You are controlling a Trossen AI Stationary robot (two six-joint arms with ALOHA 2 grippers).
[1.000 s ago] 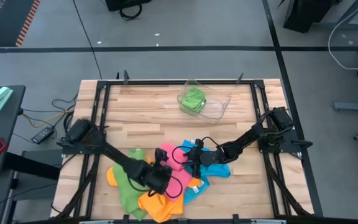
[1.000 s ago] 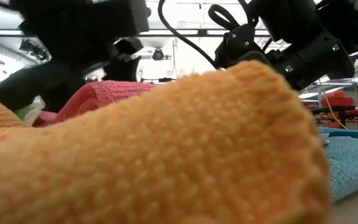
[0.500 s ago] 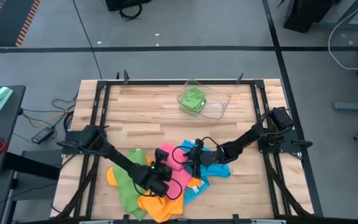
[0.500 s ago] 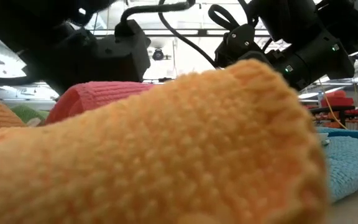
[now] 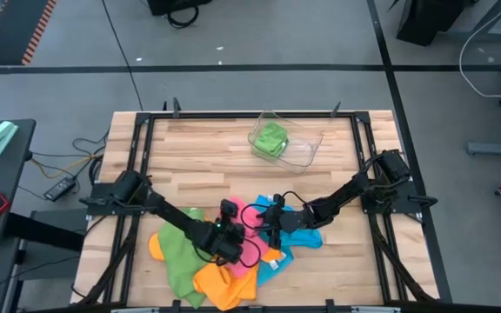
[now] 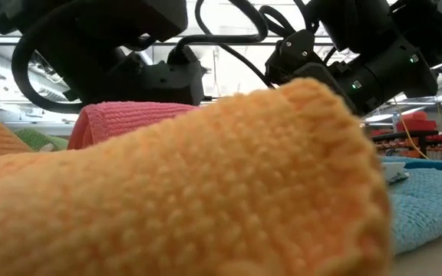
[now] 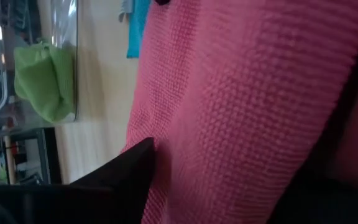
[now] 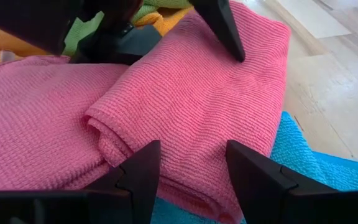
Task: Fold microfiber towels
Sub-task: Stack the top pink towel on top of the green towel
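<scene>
Towels lie heaped at the worktop's [image 5: 198,156] near edge — the pink towel [image 8: 185,106] uppermost. Left hand [image 5: 227,228] presses on it, grip unclear; right hand [image 8: 188,171] hovers spread at its fold.

One pink towel [image 5: 252,233], one sky blue towel [image 5: 294,239], two orange towels [image 5: 218,288] showing in the heap, one green towel [image 5: 177,261] on the table, one more green cloth [image 5: 270,139] in the single clear tray [image 5: 307,152], two dark arms.
</scene>
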